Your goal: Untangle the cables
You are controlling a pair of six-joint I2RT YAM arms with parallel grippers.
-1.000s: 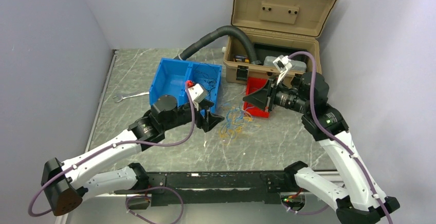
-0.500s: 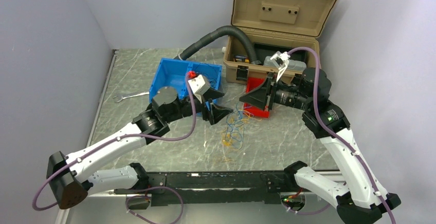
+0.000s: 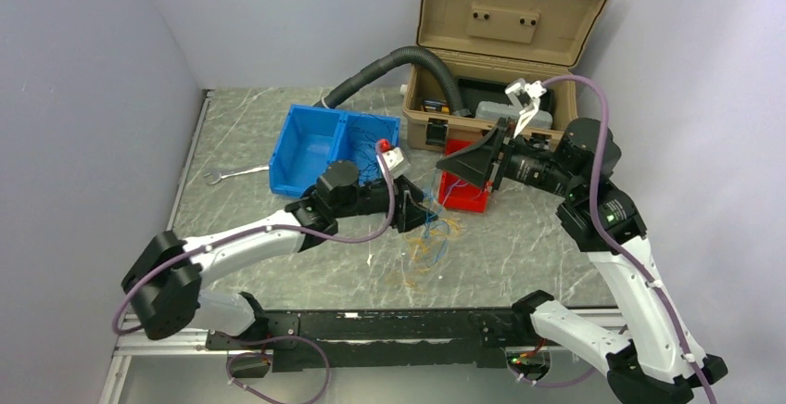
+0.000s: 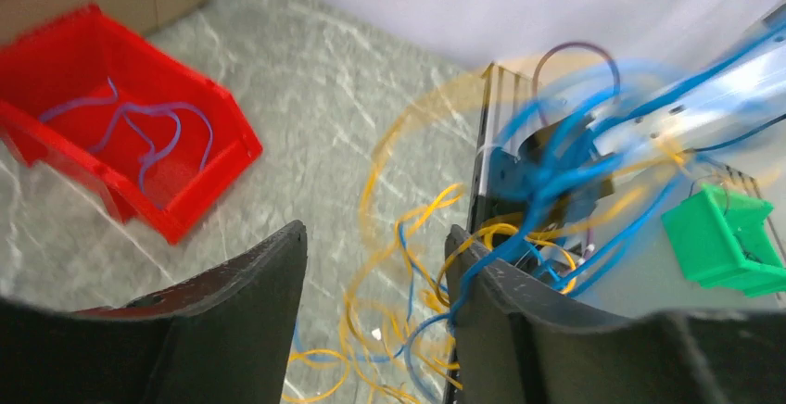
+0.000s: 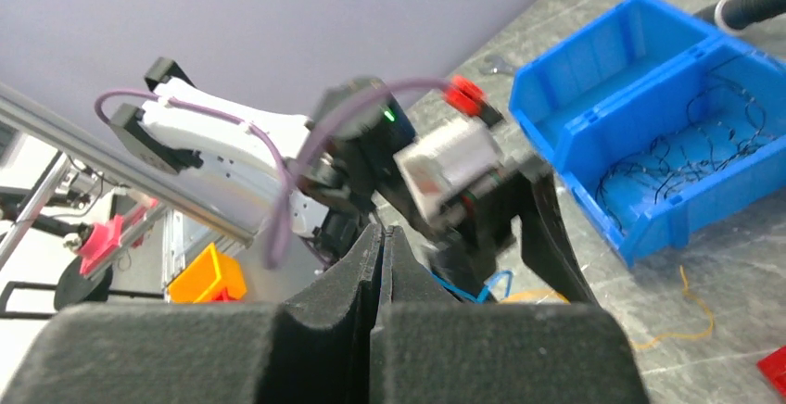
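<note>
Left pincer (image 4: 375, 242) gapes over cables (image 3: 433, 242) (blurred); right pincer (image 5: 382, 237) clenched, raised level.

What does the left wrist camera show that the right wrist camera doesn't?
Only left wrist: bluish wires inside the red bin, and the main tangle of yellow and blue cables. Only right wrist: the blue bin with black wires, and the left arm. Both: the marble table and loose yellow and blue strands.
</note>
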